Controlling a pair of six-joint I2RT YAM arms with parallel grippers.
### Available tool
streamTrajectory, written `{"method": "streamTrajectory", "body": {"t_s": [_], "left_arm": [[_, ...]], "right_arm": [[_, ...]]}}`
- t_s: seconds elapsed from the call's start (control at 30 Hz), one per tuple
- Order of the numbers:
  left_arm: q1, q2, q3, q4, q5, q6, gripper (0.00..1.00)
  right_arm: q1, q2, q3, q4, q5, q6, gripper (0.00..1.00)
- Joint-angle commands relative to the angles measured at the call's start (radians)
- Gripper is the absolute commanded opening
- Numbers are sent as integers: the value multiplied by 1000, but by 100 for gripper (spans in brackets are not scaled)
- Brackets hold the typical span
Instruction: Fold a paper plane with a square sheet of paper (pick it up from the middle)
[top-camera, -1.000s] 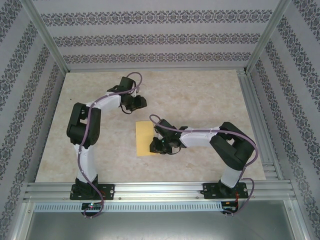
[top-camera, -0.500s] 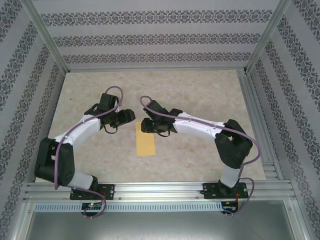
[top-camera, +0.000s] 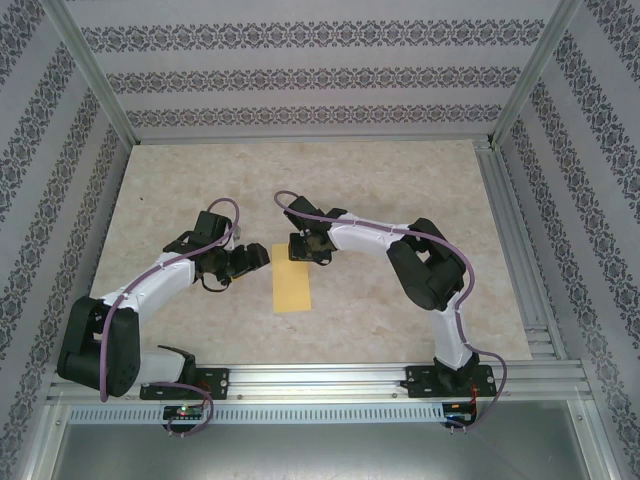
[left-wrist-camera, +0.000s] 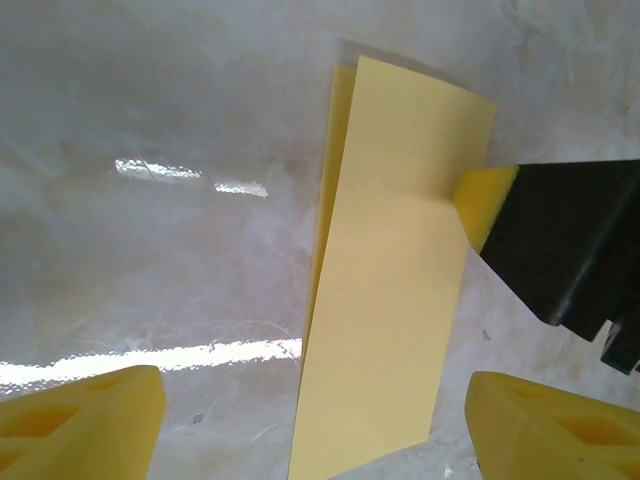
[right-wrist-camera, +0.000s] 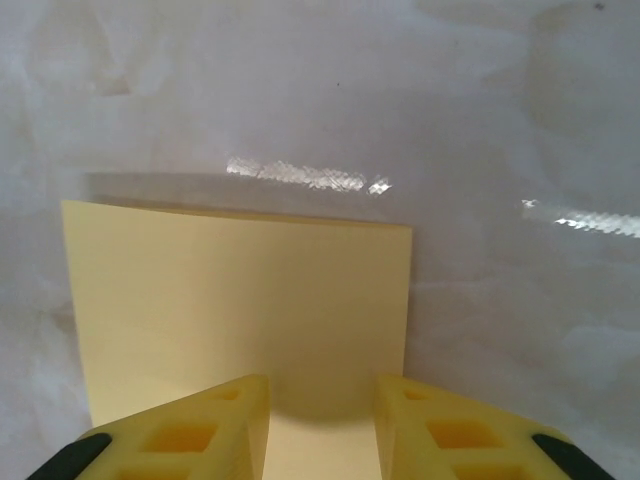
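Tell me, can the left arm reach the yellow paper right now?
Probably yes. The left gripper is open right beside the folded paper, with bare table between them. The right gripper sits at the paper's far end, so the near half looks free.

Paper (top-camera: 292, 291) lies on the table (top-camera: 400, 180), left fingers (left-wrist-camera: 90, 420) beside it, right fingers (right-wrist-camera: 190, 435) over its far end.

Square sheet of paper (top-camera: 292, 290): one item, plain yellow-orange, no print. State: folded in half into a narrow two-layer rectangle; the lower layer shows as a thin strip along one long edge, slightly parted from the upper. Pose: flat, long sides running from the near edge of the table (top-camera: 400, 180) toward its far edge. Location: about mid-table.
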Motion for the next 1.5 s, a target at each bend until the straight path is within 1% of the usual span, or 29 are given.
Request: {"method": "streamTrajectory", "body": {"t_s": [0.0,0.2,0.4,0.57,0.8,1.0,1.1,1.2,1.33,1.47], "left_arm": [[-26,-2,-21,26,49,-26,81],[-94,25,-51,71,75,-69,84],[-163,66,-67,109,93,-110,87],[-188,94,-67,125,99,-119,88],[-206,116,-71,151,132,-135,86],[-224,128,-90,192,189,-153,85],[-232,120,-97,214,204,-161,81],[-231,102,-105,241,216,-179,73],[-231,89,-106,238,193,-184,56],[-231,108,-110,215,157,-181,41]], "right_arm": [[-7,25,20,29,-45,-2,33],[-15,46,4,35,-52,15,31],[-31,43,-39,60,-69,52,32],[-42,45,-70,88,-92,79,33],[-46,46,-83,96,-98,85,33],[-52,43,-91,103,-100,89,33],[-51,42,-93,105,-103,91,32],[-53,39,-97,108,-107,94,32],[-54,19,-103,116,-120,91,32],[-58,-37,-103,124,-148,76,32]]}}
